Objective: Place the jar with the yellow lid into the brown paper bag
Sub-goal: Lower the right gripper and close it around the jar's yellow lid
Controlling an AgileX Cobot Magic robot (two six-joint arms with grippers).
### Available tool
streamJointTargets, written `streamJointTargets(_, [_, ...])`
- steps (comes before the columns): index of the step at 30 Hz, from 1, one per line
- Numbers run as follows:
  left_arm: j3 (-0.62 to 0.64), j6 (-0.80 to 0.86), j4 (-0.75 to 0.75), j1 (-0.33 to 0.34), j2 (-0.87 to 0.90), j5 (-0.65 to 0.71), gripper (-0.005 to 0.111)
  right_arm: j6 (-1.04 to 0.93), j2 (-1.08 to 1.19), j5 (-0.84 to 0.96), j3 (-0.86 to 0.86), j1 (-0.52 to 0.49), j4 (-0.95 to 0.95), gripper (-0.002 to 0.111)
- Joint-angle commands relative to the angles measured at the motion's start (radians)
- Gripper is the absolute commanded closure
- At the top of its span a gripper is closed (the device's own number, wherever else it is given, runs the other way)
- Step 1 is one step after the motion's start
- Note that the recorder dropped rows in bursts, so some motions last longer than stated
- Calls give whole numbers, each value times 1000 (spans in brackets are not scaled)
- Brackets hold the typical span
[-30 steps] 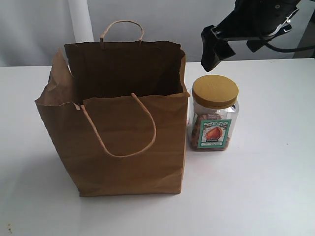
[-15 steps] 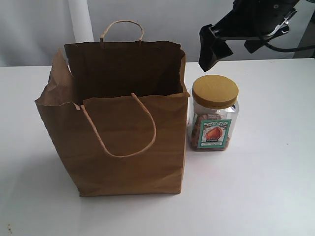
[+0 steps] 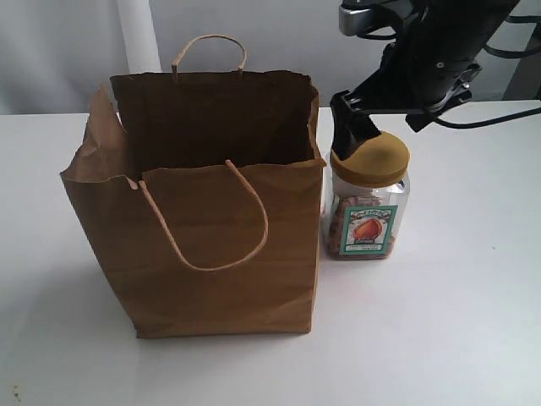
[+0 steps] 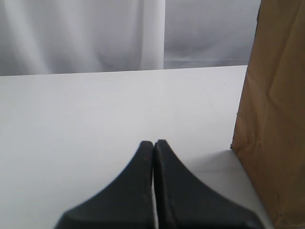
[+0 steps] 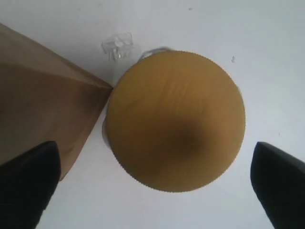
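Observation:
The yellow-lidded jar (image 3: 367, 213) stands upright on the white table, right beside the brown paper bag (image 3: 211, 254), which stands open with its back handle up and its front handle hanging down. My right gripper (image 3: 365, 137) hangs open just above the jar's lid, one dark finger down at the lid's bag-side edge. In the right wrist view the round mustard lid (image 5: 175, 119) fills the middle, with the gripper (image 5: 153, 150) spread wide, one finger on either side of it and neither touching it. The bag's corner (image 5: 43, 100) touches the lid's edge. My left gripper (image 4: 154, 143) is shut on nothing, low over bare table beside the bag's wall (image 4: 274, 119).
White tabletop (image 3: 456, 321) spreads around the bag and the jar. A pale curtain (image 3: 76, 42) hangs behind the table. The right arm's black cable (image 3: 499, 118) trails off to the far right.
My right gripper has come down and slightly toward the bag, from well above the jar to just over its lid. The jar and the bag have not moved.

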Motion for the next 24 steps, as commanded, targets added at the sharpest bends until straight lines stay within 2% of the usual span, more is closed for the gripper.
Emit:
streamJointTargets(1, [-2, -4, -4, -3, 3, -8, 106, 1, 10, -50, 1, 2, -4, 3])
streamJointTargets(24, [-2, -4, -4, -3, 3, -8, 106, 23, 124, -105, 1, 2, -49, 3])
